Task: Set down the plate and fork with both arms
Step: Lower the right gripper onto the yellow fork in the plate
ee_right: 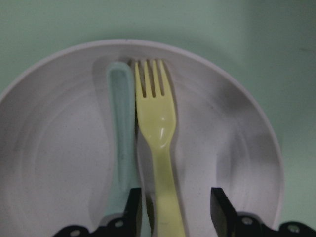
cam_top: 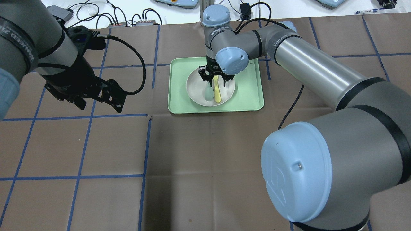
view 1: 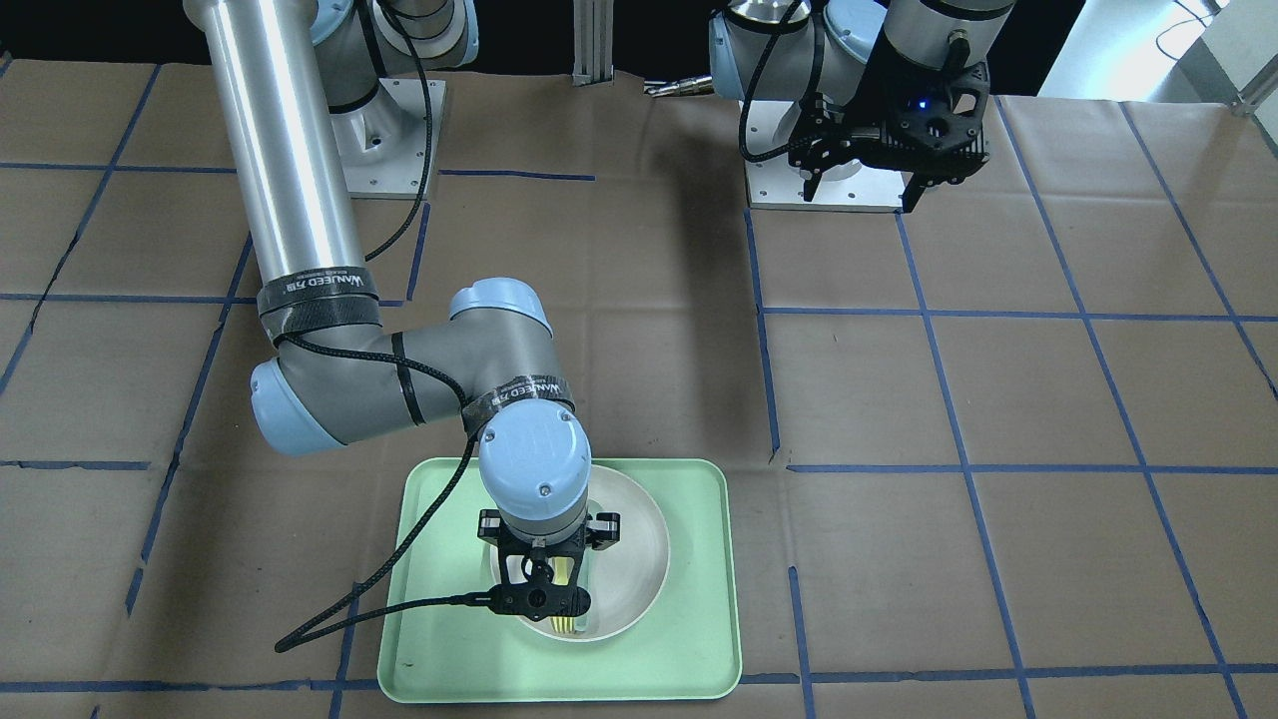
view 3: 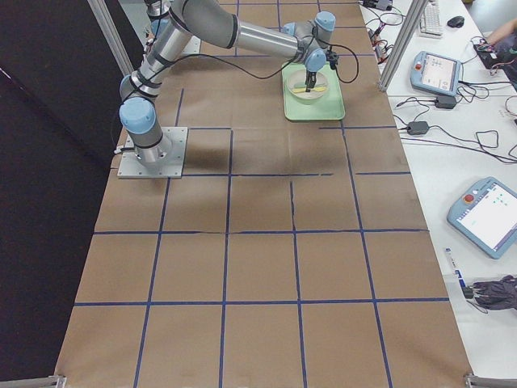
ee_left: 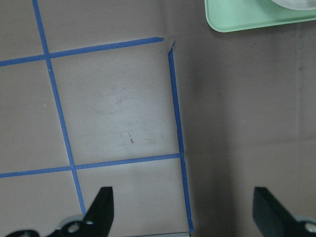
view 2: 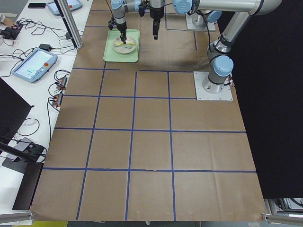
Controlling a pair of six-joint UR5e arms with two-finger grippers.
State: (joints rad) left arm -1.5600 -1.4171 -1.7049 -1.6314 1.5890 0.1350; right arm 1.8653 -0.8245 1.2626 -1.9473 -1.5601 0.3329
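Brown-papered bench (cam_top: 192,154) carries mint-green tray (cam_top: 250,96). Tray holds plate (cam_top: 196,93). Plate holds fork (ee_right: 157,128) and grey-green spoon (ee_right: 121,128), side by side and touching. Right pincer (ee_right: 175,210) hangs open and empty, fingers straddling fork handle; fork's long axis runs crosswise to jaw line. Left pincer (ee_left: 183,210) is wide open and empty over bare bench, well apart.
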